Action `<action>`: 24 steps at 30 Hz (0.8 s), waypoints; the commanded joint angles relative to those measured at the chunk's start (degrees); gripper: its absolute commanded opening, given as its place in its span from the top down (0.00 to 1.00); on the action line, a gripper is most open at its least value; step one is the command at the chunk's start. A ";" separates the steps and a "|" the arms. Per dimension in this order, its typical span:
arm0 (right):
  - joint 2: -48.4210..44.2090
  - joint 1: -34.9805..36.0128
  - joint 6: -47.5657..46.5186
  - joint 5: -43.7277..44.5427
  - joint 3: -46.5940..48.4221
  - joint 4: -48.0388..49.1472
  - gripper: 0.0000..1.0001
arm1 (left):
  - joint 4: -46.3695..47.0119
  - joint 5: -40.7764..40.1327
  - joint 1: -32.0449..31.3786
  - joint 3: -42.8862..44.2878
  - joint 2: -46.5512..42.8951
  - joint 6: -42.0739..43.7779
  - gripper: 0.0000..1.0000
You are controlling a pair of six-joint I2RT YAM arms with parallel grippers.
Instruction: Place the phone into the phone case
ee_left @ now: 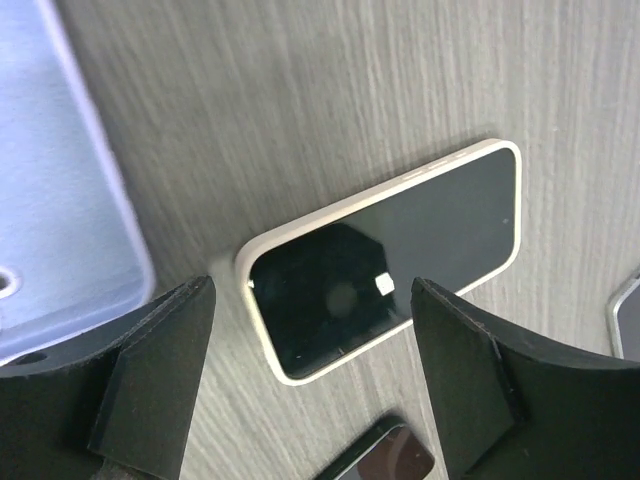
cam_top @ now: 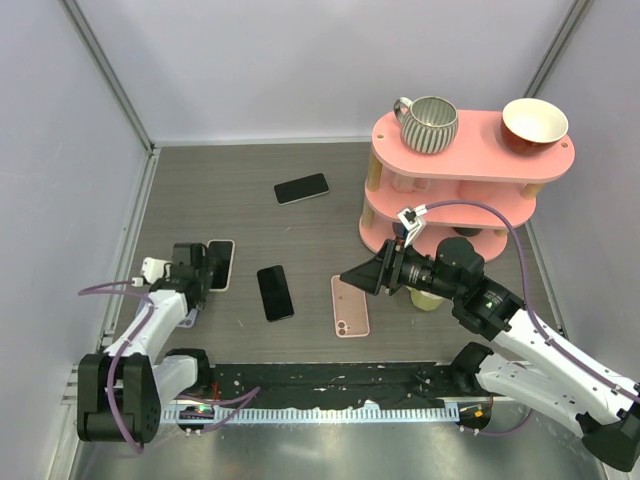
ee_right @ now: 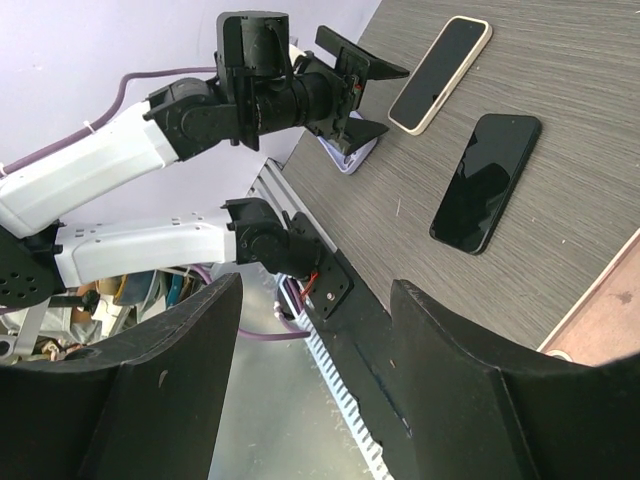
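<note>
A black phone (cam_top: 275, 292) lies face up at the table's middle; it also shows in the left wrist view (ee_left: 385, 455) and the right wrist view (ee_right: 487, 182). A pale lavender phone case (cam_top: 222, 262) lies at the left, partly under my left gripper (cam_top: 210, 266), and it shows in the left wrist view (ee_left: 60, 200). My left gripper (ee_left: 315, 400) is open and empty, low over the table. My right gripper (cam_top: 352, 276) is open and empty, above the top end of a pink phone-shaped item (cam_top: 350, 306) with a camera cutout. In its own view the right gripper (ee_right: 315, 390) faces the left arm.
A second phone with a cream rim (cam_top: 301, 188) lies further back (ee_left: 385, 260) (ee_right: 440, 75). A pink three-tier shelf (cam_top: 470, 150) at the back right carries a striped mug (cam_top: 428, 123) and a red bowl (cam_top: 534, 124). A yellowish cup (cam_top: 428, 301) stands by its foot. Walls close in on the left and back.
</note>
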 commanded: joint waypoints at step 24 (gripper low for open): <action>2.70 0.09 1.08 0.89 2.35 -2.13 0.34 | -38.21 -16.12 21.31 12.24 0.55 -7.02 0.23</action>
